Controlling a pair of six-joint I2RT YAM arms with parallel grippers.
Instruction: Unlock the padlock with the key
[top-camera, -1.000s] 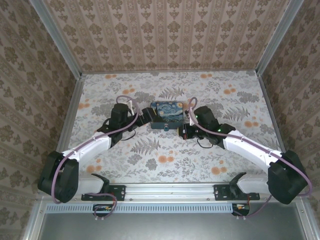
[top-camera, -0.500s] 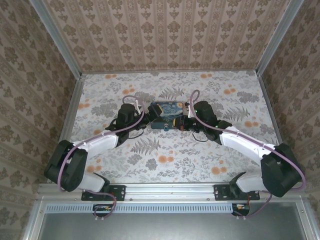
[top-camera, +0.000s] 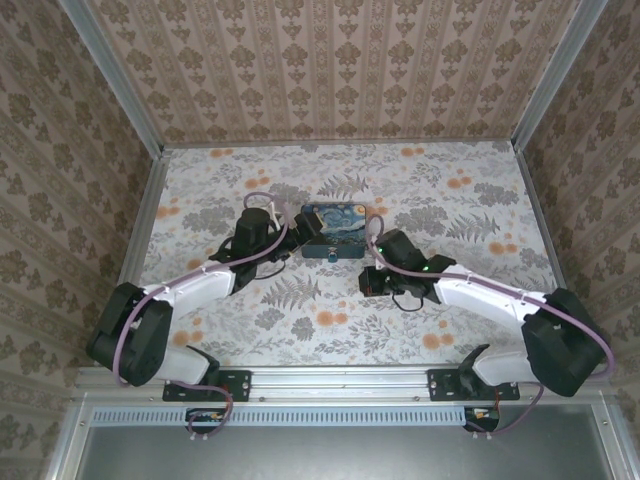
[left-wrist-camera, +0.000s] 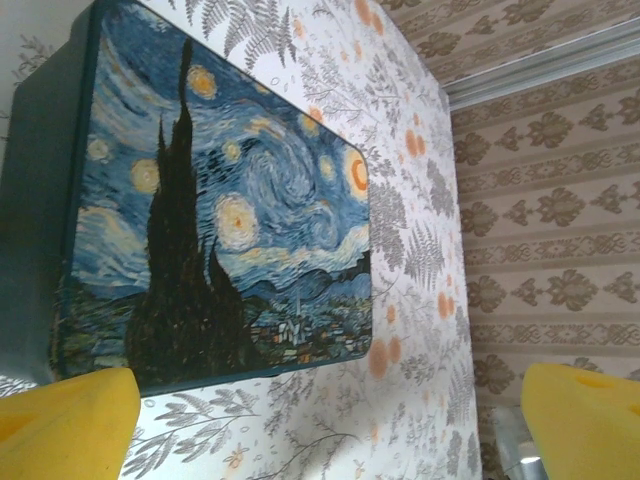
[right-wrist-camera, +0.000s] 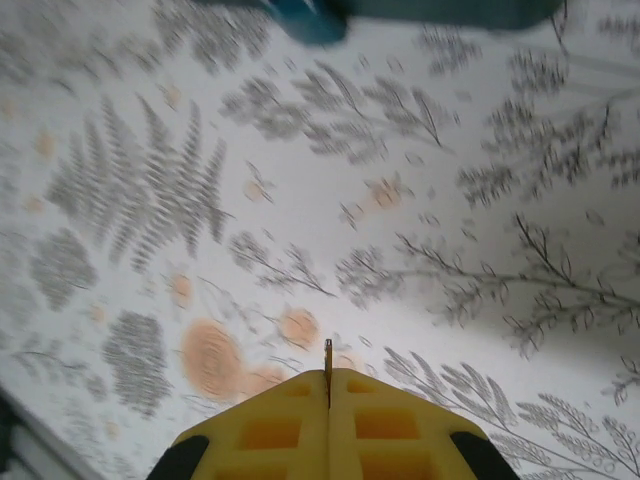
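Yellow-padded and squeezed tight, the right gripper (right-wrist-camera: 328, 388) pinches the key (right-wrist-camera: 328, 356), a thin dark sliver standing edge-on out of the seam, so it points forward like a tool ready for a keyhole. Just beyond its tip lies bare floral counter (right-wrist-camera: 300, 230). Well ahead, at the far edge of the wrist view, the blurred teal padlock (right-wrist-camera: 300, 18) hangs on the front of the painted tin box (left-wrist-camera: 230, 200). By my judgement the key is secured but not yet lined up with the lock. The right arm reaches forward with a bent elbow, its wrist tipped down toward the counter. The left gripper (left-wrist-camera: 325, 420) is spread wide with the box just ahead of it, probably posted to steady the box; contact cannot be told. That arm stretches low and diagonally inward.
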